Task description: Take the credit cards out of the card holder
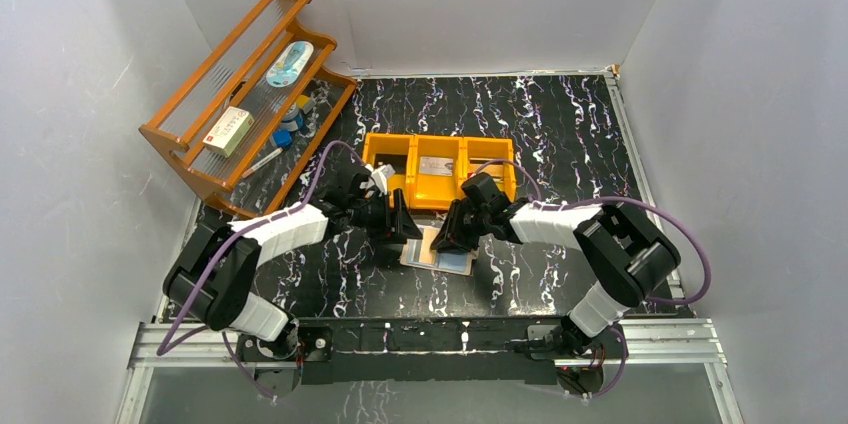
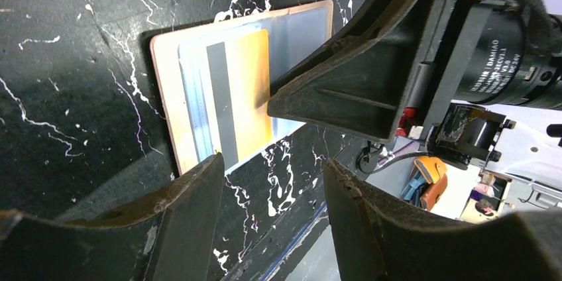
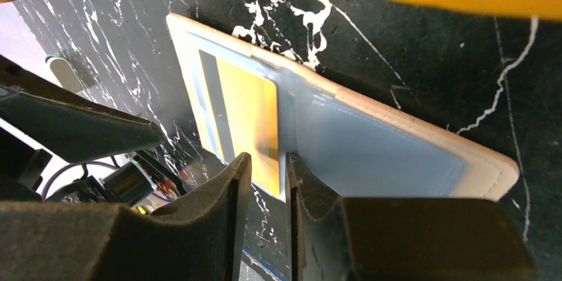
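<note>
The card holder [image 1: 441, 256] lies open and flat on the black marbled table, beige rim up, with silvery-blue sleeves [image 3: 371, 155]. A yellow card [image 2: 248, 89] with a grey stripe sits in one sleeve [image 3: 248, 109], its near end stopping short of the holder's edge. My right gripper [image 3: 265, 165] stands over that card's edge, its jaws a narrow gap apart with nothing between them; one finger [image 2: 344, 89] tips onto the card. My left gripper [image 2: 272, 175] is open beside the holder's far-left corner, and its left fingertip [image 2: 209, 168] overlaps the card's corner.
An orange three-compartment tray [image 1: 388, 152] stands just behind the holder, with a grey card in its middle compartment [image 1: 437, 166]. A wooden rack [image 1: 185, 134] with small items fills the back left. Both arms [image 1: 290, 229] [image 1: 560, 219] crowd the holder from either side.
</note>
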{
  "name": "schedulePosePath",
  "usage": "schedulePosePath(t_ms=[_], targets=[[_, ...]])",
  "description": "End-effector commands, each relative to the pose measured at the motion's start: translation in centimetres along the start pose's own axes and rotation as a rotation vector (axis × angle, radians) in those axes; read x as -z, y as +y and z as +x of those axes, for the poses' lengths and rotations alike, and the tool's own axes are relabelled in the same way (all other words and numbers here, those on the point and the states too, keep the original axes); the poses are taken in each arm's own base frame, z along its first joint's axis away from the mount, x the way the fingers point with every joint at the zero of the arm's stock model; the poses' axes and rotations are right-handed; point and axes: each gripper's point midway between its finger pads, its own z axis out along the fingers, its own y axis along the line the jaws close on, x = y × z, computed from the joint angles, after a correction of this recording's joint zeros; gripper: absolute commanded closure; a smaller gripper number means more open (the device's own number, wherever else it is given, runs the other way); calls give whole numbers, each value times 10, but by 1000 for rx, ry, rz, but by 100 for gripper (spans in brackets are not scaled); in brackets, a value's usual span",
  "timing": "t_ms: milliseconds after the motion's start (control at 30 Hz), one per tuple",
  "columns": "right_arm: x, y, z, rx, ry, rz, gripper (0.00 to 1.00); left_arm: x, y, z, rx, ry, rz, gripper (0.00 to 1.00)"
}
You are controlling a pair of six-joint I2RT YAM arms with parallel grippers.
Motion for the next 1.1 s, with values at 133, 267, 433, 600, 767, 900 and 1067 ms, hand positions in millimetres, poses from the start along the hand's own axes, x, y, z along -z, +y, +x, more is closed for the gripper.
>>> schedulePosePath(t_ms=[133, 267, 433, 600, 767, 900, 1067], targets=[[-12, -17, 2, -29, 5, 39, 69, -9, -17, 1, -44, 65, 38, 51], [-9, -23, -1, -46, -20, 60, 70, -13, -15, 1, -47, 70, 6, 52], [-8, -24, -2, -50, -27, 58, 71, -19, 2, 11, -41, 90, -66, 52], [-8, -21, -3, -59, -33, 46, 72, -25, 14, 20, -66, 114, -132, 52], [-8, -14, -5, -50, -36, 10, 72, -24, 12, 21, -85, 120, -125, 52], [-8, -8, -5, -49, -38, -20, 72, -26, 14, 25, -83, 140, -127, 52], [-4, 5, -8, -53, -56, -80, 77, -27, 17, 32, -81, 159, -131, 54]])
